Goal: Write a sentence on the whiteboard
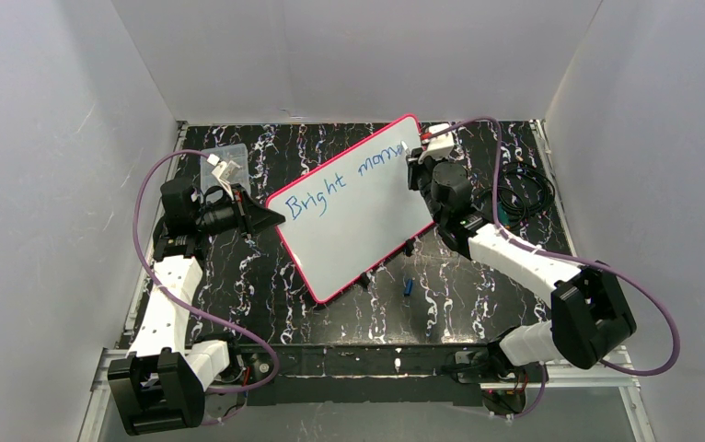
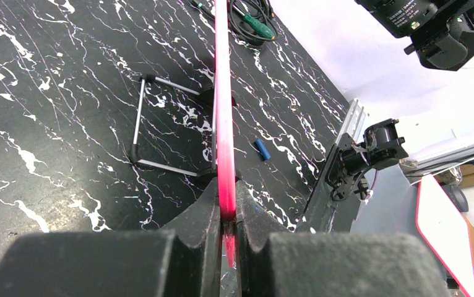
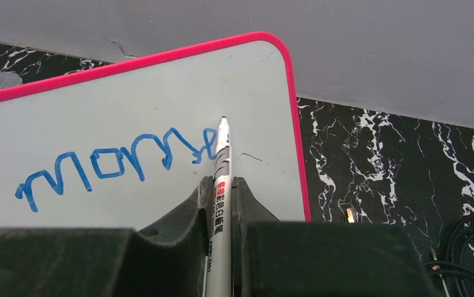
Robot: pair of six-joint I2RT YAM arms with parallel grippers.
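The whiteboard (image 1: 358,230) is pinched by its pink rim in the left claw (image 2: 225,201), and a marker (image 3: 223,142), gripped tightly in the right claw (image 3: 222,192), is touching the blue sentence (image 3: 117,162) just ahead.

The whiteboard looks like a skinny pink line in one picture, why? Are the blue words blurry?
Left wrist view: the whiteboard is seen edge-on from the left claw pinching its rim. Right wrist view: the blue words and the marker look sharp and evenly lit, without glare.
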